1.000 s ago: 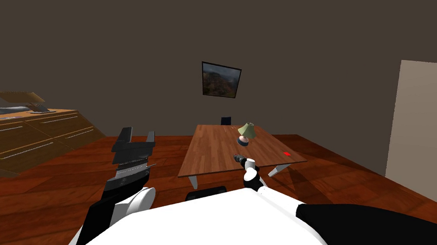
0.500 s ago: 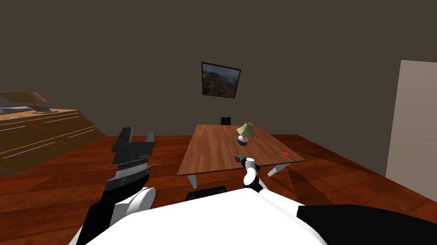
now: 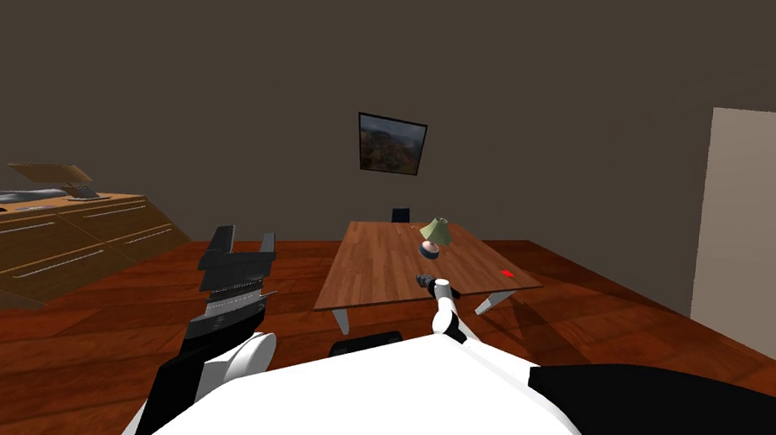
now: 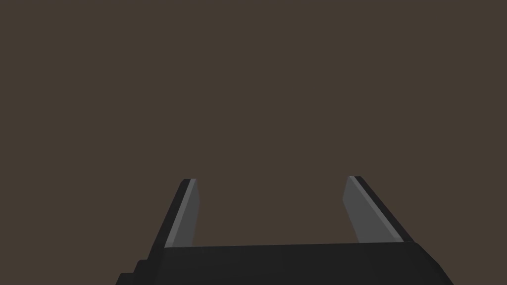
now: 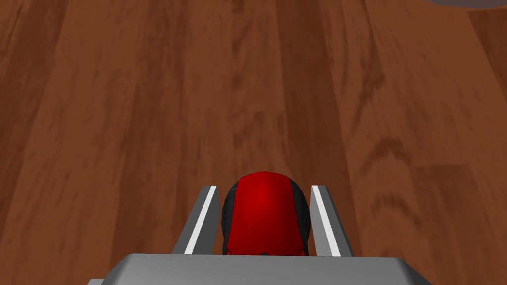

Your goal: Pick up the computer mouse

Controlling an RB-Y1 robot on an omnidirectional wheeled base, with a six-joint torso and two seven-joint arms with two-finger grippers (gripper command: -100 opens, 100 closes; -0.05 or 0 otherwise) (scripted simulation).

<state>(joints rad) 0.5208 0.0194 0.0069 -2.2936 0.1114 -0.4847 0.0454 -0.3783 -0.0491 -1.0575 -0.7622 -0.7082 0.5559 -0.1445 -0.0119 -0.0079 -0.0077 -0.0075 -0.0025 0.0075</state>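
While pinched at both flanks by the thin blades of the right gripper [image 5: 264,188], sits deep in the grasp, tail against the gripper's body and rounded nose just past the fingertips: red-and-black computer mouse [image 5: 265,217], over a wooden table top [image 5: 124,123]. Cannot tell whether resting on the wood beneath or already clear of it. Best handled, on this reading, with a straight rise away from the table, wrist level, squeeze even on both sides, the smooth curved shell likely to squirt forward out of such narrow blades under a tilt or a jerk. Worth watching ahead of the gripper: green-shaded table lamp [image 3: 435,234], standing near, just beyond the fingertips in the head view; no sweep toward it. Off to the gripper's right, well apart on the same table, small red patch [image 3: 507,274], too small to identify. Left gripper [image 3: 243,241] raised well to the left of the working gripper, blades wide apart, holding nothing.
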